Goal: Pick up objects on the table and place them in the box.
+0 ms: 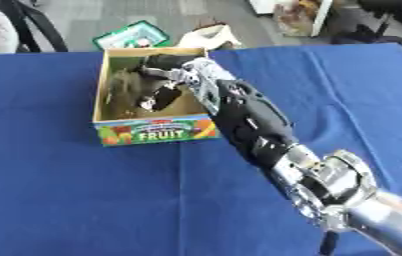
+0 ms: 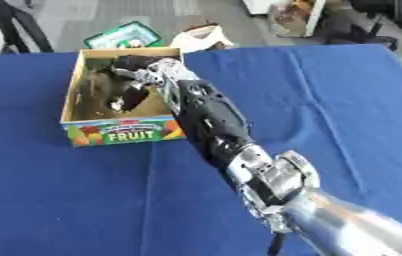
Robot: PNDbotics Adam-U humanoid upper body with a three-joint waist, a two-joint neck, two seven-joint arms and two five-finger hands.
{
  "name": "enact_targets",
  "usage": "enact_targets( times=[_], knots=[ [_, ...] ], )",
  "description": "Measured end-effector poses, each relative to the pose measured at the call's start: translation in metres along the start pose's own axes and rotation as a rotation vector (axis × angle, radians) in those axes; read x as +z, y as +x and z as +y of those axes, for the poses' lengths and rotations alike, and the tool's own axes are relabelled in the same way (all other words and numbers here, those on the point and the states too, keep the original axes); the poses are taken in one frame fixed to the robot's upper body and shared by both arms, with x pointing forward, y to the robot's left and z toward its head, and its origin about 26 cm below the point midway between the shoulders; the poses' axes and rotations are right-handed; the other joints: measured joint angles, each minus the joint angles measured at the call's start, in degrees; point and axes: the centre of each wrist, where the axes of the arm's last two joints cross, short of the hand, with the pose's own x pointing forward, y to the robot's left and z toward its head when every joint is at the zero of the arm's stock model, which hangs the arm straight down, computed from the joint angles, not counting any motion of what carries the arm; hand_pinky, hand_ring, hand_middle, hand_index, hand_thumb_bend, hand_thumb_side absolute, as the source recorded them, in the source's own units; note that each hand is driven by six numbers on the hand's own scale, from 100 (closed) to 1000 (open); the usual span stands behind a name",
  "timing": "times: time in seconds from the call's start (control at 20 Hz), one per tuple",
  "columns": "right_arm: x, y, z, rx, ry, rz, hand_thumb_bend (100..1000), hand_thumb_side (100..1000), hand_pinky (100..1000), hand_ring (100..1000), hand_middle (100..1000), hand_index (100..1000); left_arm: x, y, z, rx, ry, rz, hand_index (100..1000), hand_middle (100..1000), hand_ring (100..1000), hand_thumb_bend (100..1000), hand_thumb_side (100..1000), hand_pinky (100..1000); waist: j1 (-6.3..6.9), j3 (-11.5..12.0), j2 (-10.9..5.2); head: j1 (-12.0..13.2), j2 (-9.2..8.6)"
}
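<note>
A cardboard box (image 1: pixel 101 87) with a "FRUIT" label on its front wall stands on the blue table (image 1: pixel 56 175) at the far left of centre. My right arm comes in from the lower right and reaches over the box's right wall. My right hand (image 1: pixel 176 70) is inside the box, near its back right corner. Its thumb, dark with a white patch (image 1: pixel 155 98), is just below the fingers. A greenish-brown shape (image 1: pixel 124 87) lies further left on the box floor. My left hand is out of sight.
The blue cloth covers the whole table. Past the far edge, on the floor, are a green box (image 1: pixel 134 34), a white bag (image 1: pixel 209 36) and dark chair legs (image 1: pixel 38 25) at the upper left.
</note>
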Motion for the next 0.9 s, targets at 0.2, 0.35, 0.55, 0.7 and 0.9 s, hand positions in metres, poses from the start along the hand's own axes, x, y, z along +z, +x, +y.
enact_targets(
  times=[0.2,0.35,0.55,0.7,0.9],
  knots=[
    [0.0,-0.001,0.003,0.049,0.042,0.055,270,543,789,813,873,979,0.0,0.0,0.0,0.0,0.0,0.0,616,566,521,100,804,588,0.02,-0.1,-0.05,0.0,0.0],
    [0.0,-0.002,0.002,0.084,0.07,0.095,278,594,822,866,939,998,0.0,0.0,0.0,0.0,0.0,0.001,616,566,521,100,802,588,0.04,-0.2,-0.33,0.0,0.0],
    [0.002,-0.006,-0.001,0.122,0.086,0.122,235,566,841,902,972,1000,0.001,0.0,0.0,0.001,0.001,0.003,616,567,522,100,802,588,0.15,-0.9,-0.57,0.2,0.0],
    [0.007,-0.01,-0.01,0.151,0.058,0.116,198,531,853,927,988,1000,0.002,-0.001,0.0,0.001,0.002,0.005,616,567,522,100,802,588,0.16,-1.6,-0.96,0.4,0.0],
    [0.016,-0.015,-0.026,0.171,-0.001,0.08,164,448,856,939,992,1000,0.003,-0.002,0.001,0.002,0.007,0.009,616,567,522,100,803,588,0.15,-2.8,-1.11,0.8,0.01]
  ],
)
